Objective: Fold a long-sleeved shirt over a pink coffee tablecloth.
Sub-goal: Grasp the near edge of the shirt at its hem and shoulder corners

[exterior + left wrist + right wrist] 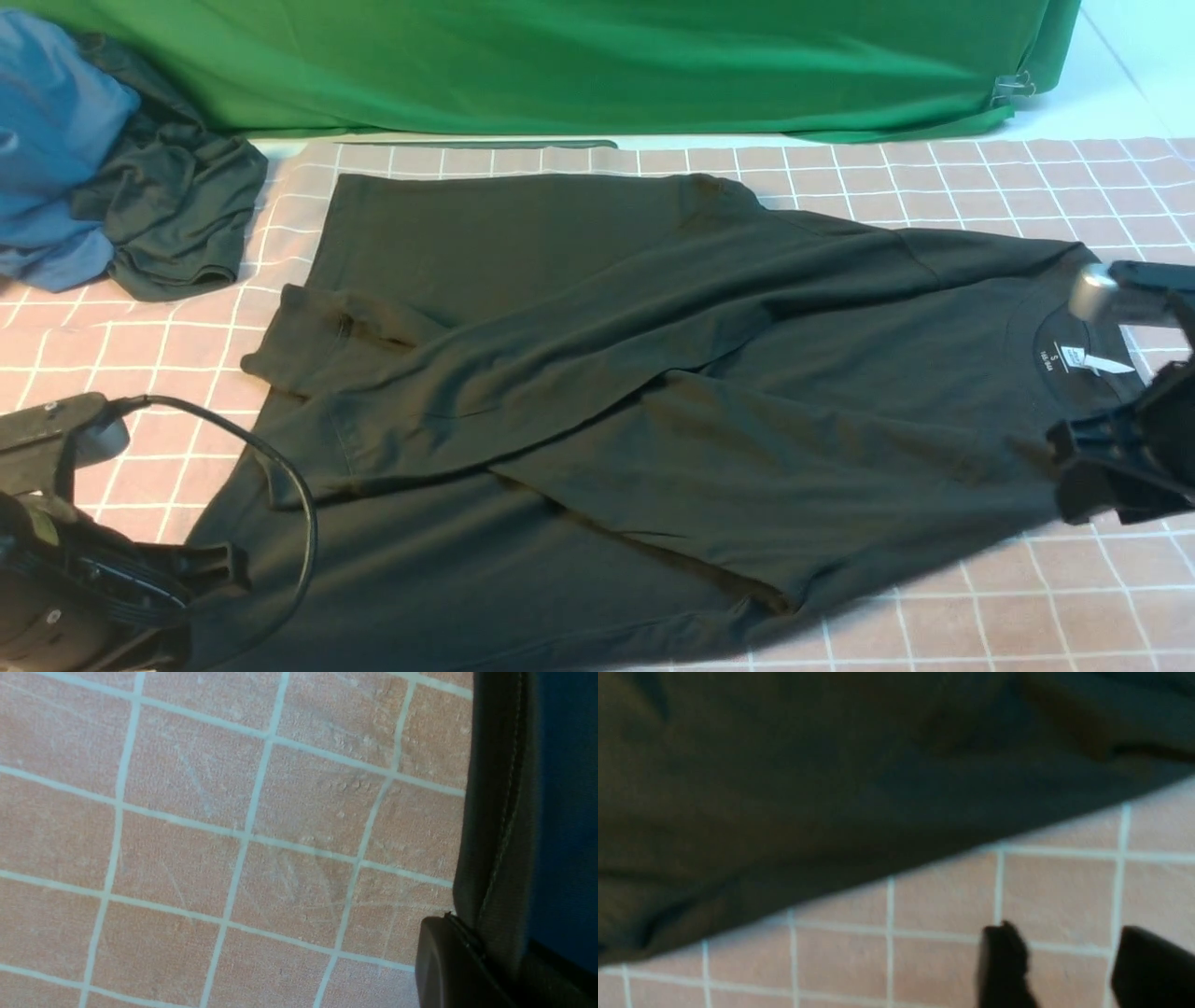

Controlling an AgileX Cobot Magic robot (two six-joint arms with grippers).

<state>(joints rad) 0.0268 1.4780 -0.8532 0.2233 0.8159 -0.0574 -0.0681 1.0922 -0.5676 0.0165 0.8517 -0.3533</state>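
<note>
Near left, the hem of the long-sleeved shirt (597,373) is pinched in the closed jaws of the left gripper (219,567). Jaws of the right gripper (1069,952) are spread, nothing held, beside the collar. The shirt is laid flat on the pink coffee tablecloth (1027,607), sleeves crossed. A bunched dark garment (177,215) is seen far left.

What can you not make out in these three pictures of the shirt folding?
Neck label print: front view, too small.
Long-sleeved shirt, near hem: front view, cut by the bottom edge, covered by the left arm.
Shirt folds: right wrist view, blurred.
Left hand: left wrist view, one finger shows; the edge cuts the rest.
</note>
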